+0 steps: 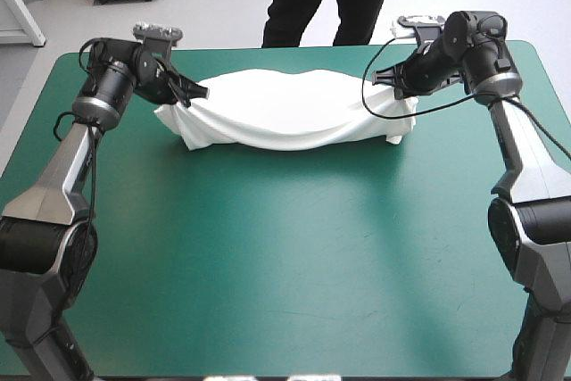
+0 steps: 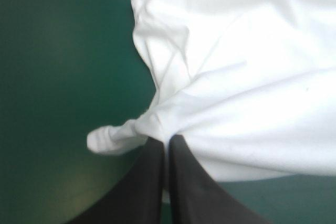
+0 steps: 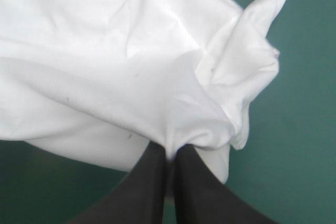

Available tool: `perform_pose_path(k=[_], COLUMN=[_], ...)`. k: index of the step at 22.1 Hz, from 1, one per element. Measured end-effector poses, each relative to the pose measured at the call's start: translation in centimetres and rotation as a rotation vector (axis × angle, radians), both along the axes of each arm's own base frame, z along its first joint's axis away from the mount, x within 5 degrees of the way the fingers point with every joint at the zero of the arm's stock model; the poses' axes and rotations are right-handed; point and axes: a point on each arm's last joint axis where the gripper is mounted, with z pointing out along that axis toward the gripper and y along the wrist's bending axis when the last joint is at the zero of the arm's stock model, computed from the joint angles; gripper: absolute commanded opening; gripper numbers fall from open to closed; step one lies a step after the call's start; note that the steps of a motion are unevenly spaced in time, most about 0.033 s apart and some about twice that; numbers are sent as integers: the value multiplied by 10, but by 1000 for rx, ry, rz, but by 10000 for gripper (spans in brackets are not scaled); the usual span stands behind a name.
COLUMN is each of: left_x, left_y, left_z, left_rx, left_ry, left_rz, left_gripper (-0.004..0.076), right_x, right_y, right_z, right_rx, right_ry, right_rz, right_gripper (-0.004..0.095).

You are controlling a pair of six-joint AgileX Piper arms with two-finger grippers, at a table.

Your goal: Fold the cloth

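Presently the T-shirt [image 1: 285, 113] spans the desk [image 1: 285, 256] at its far side, left end effector [image 2: 167, 142] and right end effector [image 3: 170, 150] each clamped on one end. Risk: shallow pinches could slip under tension.

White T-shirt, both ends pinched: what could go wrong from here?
1. The black-finned left gripper and right gripper each clamp only a small bunched tuck of the white short-sleeved T-shirt; a pull apart could slip it free.
2. It runs twisted and wrinkled between them over the teal-green table cover, so a fold may set creases.
3. A loose flap beside the right gripper might fold in crooked.
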Motion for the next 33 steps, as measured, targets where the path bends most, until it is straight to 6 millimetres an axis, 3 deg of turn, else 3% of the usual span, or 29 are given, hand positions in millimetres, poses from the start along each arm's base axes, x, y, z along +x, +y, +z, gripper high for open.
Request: perform_pose_path(k=[3, 4, 5, 14, 17, 22, 26, 27, 29, 30, 31, 32, 33], left_x=[-29, -47, -54, -160, -195, -226, -237, -238, -239, -239, -238, -238, -238], left_y=[4, 6, 7, 22, 29, 34, 36, 36, 36, 36, 36, 36, 37], left_z=[-24, -34, -37, -88, -93, -93, -100, -102, -107, -107, -109, -110, -108], left_rx=[-10, -16, -17, -32, -30, -34, -29, -30, -22, -17, -7, -1, 17], left_ry=[50, 67, 75, 224, 246, 263, 295, 302, 322, 328, 340, 344, 361], left_rz=[-5, -6, -6, -6, -5, -3, -2, -2, -10, -20, -29, -31, -35], left_gripper=[-9, -9, -9, -9, -9, -9, 8, 39, 206, 371, 437, 557, 590], right_x=[-10, -20, -26, -152, -188, -214, -218, -218, -218, -218, -217, -217, -218], right_y=[2, 3, 2, -9, -12, -12, -12, -11, -11, -11, -10, -9, -7], right_z=[-23, -33, -34, -100, -111, -111, -111, -111, -114, -116, -119, -120, -121], right_rx=[-2, -13, -13, 9, 45, 56, 71, 73, 74, 73, 75, 83, 99], right_ry=[87, 114, 108, 230, 269, 269, 272, 275, 298, 311, 336, 348, 378], right_rz=[16, 18, 16, -26, -42, -38, -43, -44, -44, -45, -46, -47, -48], right_gripper=[-17, -17, -17, -16, -16, -17, 10, 48, 233, 388, 441, 525, 532])
